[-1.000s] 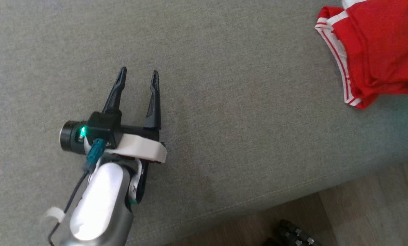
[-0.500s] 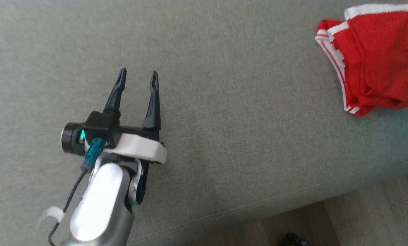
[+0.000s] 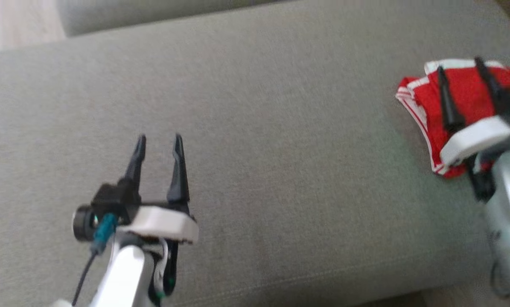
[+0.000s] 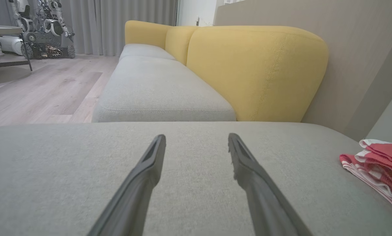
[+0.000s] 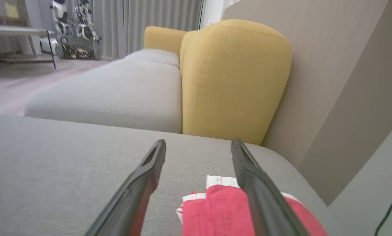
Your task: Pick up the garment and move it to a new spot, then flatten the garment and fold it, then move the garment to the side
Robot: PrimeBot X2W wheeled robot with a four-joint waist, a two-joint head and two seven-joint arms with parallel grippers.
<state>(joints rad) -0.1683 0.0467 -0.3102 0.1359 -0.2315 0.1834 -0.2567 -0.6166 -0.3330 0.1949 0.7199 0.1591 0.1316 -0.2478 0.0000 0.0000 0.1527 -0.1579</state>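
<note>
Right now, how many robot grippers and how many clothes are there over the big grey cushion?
Black two-fingered grippers: 2 (left gripper, right gripper)
Red fabric garment with white trim: 1
Total: 3

A wide grey fabric seat cushion (image 3: 280,170) carries everything here. Its woven cover lies smooth, and a stitched seam runs along the near edge in the head view. One thing lies directly on it: a red garment (image 3: 466,89) with white striped trim, folded into a compact bundle whose layered edges show at its left side. It rests near the cushion's right end, by the rounded far corner, well away from the cushion's middle.
</note>
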